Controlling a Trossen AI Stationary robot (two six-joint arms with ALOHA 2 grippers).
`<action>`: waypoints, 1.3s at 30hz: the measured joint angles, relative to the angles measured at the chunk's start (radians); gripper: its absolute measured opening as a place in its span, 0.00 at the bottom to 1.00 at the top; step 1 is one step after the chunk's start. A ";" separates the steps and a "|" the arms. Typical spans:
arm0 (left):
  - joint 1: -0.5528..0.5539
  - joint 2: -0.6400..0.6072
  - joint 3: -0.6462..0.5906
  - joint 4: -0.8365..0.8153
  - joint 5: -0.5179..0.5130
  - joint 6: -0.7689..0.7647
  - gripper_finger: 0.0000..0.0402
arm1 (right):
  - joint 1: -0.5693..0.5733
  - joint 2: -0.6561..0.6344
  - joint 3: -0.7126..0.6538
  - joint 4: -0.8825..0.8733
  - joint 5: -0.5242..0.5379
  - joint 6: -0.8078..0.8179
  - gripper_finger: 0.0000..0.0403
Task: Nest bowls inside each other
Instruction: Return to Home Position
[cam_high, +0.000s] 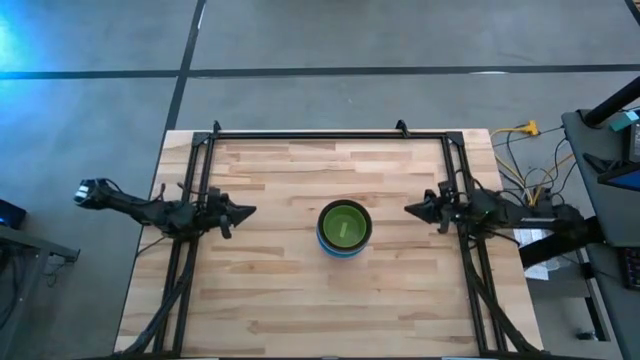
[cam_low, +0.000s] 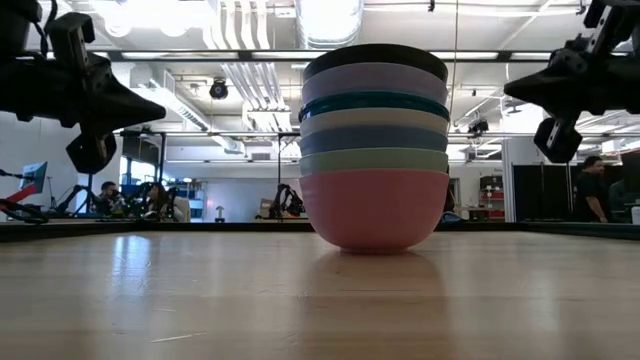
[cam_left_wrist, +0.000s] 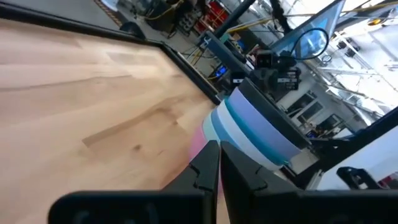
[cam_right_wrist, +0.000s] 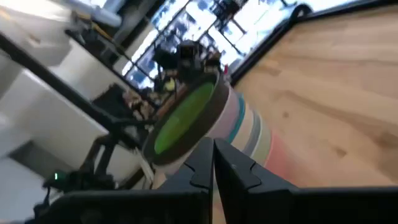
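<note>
One stack of nested bowls (cam_high: 344, 229) stands at the table's middle, its pink bottom bowl (cam_low: 375, 211) resting on the wood. Above the pink come mint, blue, white, teal, lavender and a black bowl (cam_low: 375, 56) on top. A lime green bowl (cam_high: 345, 222) sits inside the top one, also visible in the right wrist view (cam_right_wrist: 181, 118). No red bowl shows. My left gripper (cam_high: 250, 210) hovers shut near the table's left side, pointing at the stack (cam_left_wrist: 249, 127). My right gripper (cam_high: 410, 209) hovers shut near the right side, pointing at the stack too. Neither touches anything.
A black metal frame (cam_high: 320, 134) runs along the table's far edge and down both sides. Bare wood (cam_high: 300, 300) lies all around the stack. Cables and equipment (cam_high: 530, 170) sit beyond the right edge. People (cam_low: 598, 185) and benches show in the room behind.
</note>
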 joint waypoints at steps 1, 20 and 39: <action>0.000 -0.013 0.000 -0.013 0.000 0.009 0.00 | 0.013 0.011 0.000 0.003 0.001 -0.002 0.02; 0.041 -0.190 -0.002 -0.037 0.192 0.206 0.00 | 0.015 0.238 -0.001 0.001 -0.008 -0.161 0.02; 0.154 -0.136 -0.003 -0.052 0.314 0.510 0.00 | 0.033 0.253 -0.001 0.052 -0.042 -0.329 0.02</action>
